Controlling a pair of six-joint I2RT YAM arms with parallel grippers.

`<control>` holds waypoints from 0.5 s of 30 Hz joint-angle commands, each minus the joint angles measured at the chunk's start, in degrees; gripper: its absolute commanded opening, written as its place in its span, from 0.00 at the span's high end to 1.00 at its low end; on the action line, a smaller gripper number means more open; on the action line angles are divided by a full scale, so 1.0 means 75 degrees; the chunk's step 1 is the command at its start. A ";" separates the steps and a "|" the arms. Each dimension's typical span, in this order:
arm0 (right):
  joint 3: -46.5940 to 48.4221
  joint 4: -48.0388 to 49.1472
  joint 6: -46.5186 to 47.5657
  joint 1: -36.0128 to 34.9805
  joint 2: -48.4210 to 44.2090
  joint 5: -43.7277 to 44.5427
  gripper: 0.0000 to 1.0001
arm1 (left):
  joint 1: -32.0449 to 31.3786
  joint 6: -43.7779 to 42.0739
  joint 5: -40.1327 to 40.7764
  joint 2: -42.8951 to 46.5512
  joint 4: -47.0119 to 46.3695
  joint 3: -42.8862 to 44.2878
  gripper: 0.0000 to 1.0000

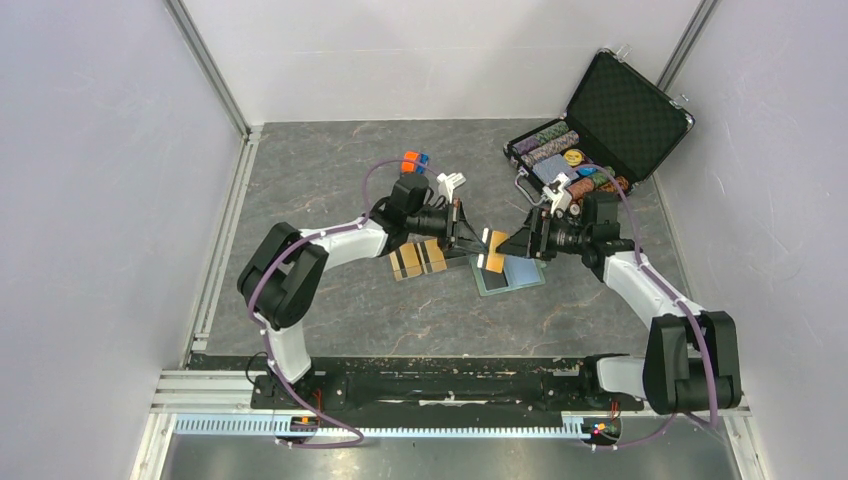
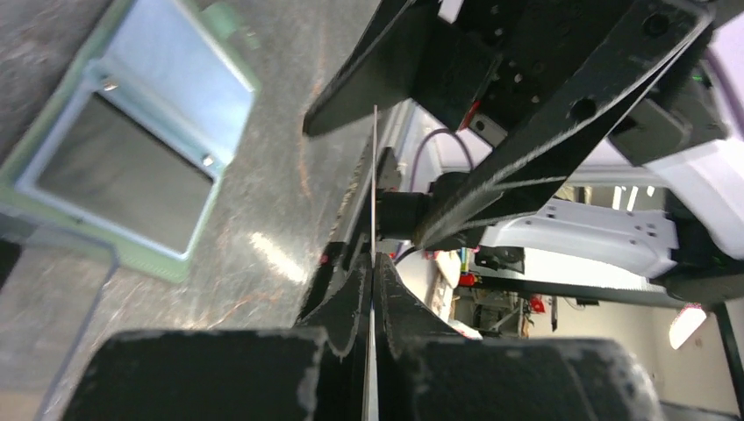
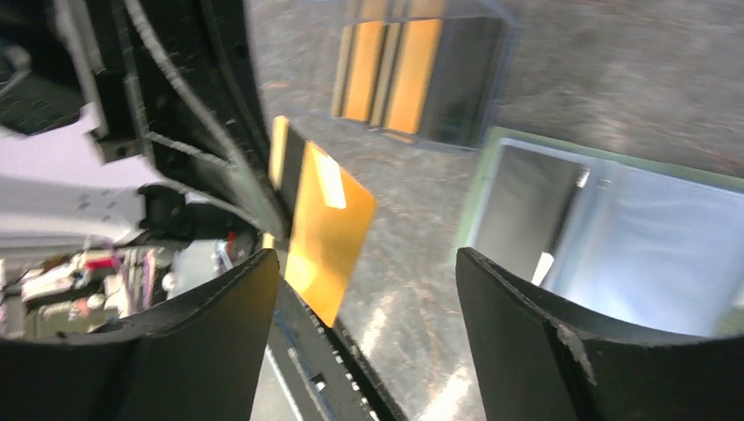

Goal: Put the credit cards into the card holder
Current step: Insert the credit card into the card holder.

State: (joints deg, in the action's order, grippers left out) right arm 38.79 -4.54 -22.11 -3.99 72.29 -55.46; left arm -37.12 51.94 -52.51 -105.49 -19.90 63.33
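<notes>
Reading across the table from its left edge, we come first to the clear tray (image 2: pixel 61 298), near the table's middle, with the other credit cards (image 1: pixel 418 258) stacked in it, orange-gold and black.

Just right of the tray, the left gripper (image 1: pixel 478 238) is clamped on one orange-gold card (image 3: pixel 329 232). It pinches the flat faces at one end, so the card stands on edge in the air.

The right gripper (image 1: pixel 524 244) faces it with its jaws spread wide. They flank the card's free end, and we see no contact.

Below the card, the card holder (image 1: pixel 515 272) lies open and flat at the table's middle, pale blue side up. The card hangs over the holder's left side.

The chip case (image 1: pixel 600 130) stands open at the far right corner.

Handling, in our judgement:
- The card is light, thin, stiff with slight flex, and glossy, so it may slip in the pads.
- We advise gripping the flat faces near one end and leaving the leading edge free for the pocket.
- The holder looks soft and light and may slide when the card pushes against it.

We can read no brand, number or lettering on the card, the holder or the tray.
</notes>
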 commanded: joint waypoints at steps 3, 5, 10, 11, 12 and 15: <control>0.0769 -0.1132 0.0621 0.0111 0.0537 0.2753 0.17 | -0.0023 -0.1182 0.1430 0.0621 0.2115 0.0077 0.98; 0.1120 -0.1408 0.0809 0.0113 0.0815 0.3257 0.15 | -0.0041 -0.1464 0.1788 0.0659 0.2707 0.0201 0.98; 0.1919 -0.1590 0.1255 0.0090 0.1898 0.3640 0.15 | -0.0186 -0.1880 0.2303 0.0573 0.3707 0.0546 0.98; 0.2053 -0.1631 0.1385 0.0074 0.2135 0.3541 0.15 | -0.0215 -0.1906 0.2324 0.0551 0.3739 0.0575 0.98; 0.2231 -0.1679 0.1493 0.0036 0.2403 0.3451 0.16 | -0.0250 -0.1905 0.2343 0.0542 0.3775 0.0601 0.98; 0.2674 -0.1788 0.1745 -0.0181 0.3045 0.3210 0.22 | -0.0332 -0.1979 0.2364 0.0516 0.3837 0.0635 0.98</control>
State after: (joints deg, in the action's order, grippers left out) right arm 54.50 -15.94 -13.37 -3.64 90.94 -31.48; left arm -38.52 41.21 -36.84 -103.22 5.91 65.43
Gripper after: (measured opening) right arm 0.807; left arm 0.033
